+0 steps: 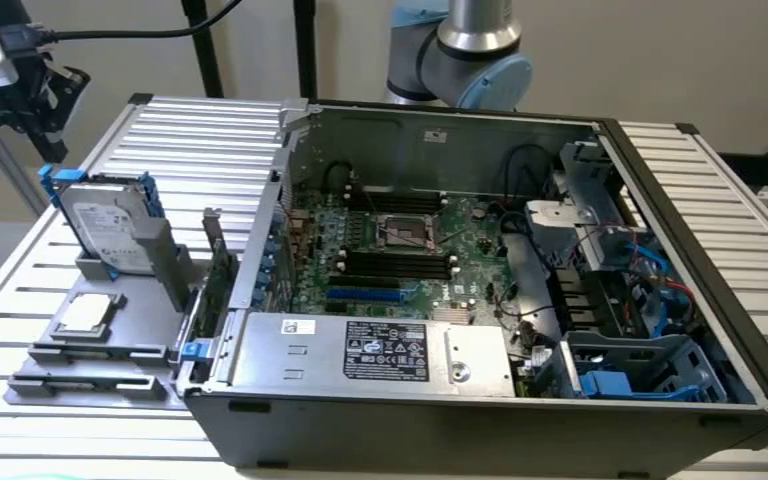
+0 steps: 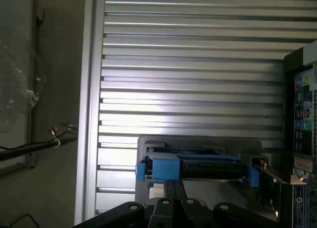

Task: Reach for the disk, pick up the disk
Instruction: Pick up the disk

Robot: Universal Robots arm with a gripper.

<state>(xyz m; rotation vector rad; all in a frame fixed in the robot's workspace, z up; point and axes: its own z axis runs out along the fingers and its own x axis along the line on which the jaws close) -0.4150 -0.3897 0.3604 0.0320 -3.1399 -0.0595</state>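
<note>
**A:** What does the exterior view show?

**B:** An open computer case point(image 1: 491, 270) stands on a table point(image 1: 197, 130) of metal slats. The arm point(image 1: 471, 45) rises behind the case.

**A:** And where is the disk?

**B:** The disk point(image 1: 101, 225) stands upright on its edge in a grey holder point(image 1: 97, 270). It is at the exterior view's left of the case, and apart from it. Blue rails point(image 1: 51, 185) frame the disk. A square chip point(image 1: 87, 314) lies flat on the grey tray point(image 1: 91, 350) in front.

**A:** And the gripper?

**B:** The gripper point(image 1: 51, 145) hangs near the disk's upper corner, on the side away from the case. It does not touch the rail. Its fingers are pressed together and grasp nothing.

**A:** Now the wrist view, please.

**B:** Here the disk point(image 2: 198, 167) is seen along its upper edge, with the rails point(image 2: 163, 166) at both ends and the holder point(image 2: 198, 141) around it. The gripper point(image 2: 174, 188) is just beside the disk, with its fingers closed on each other. The slats of the table point(image 2: 198, 64) lie beyond the disk, and the case point(image 2: 302, 114) shows at one side.
</note>
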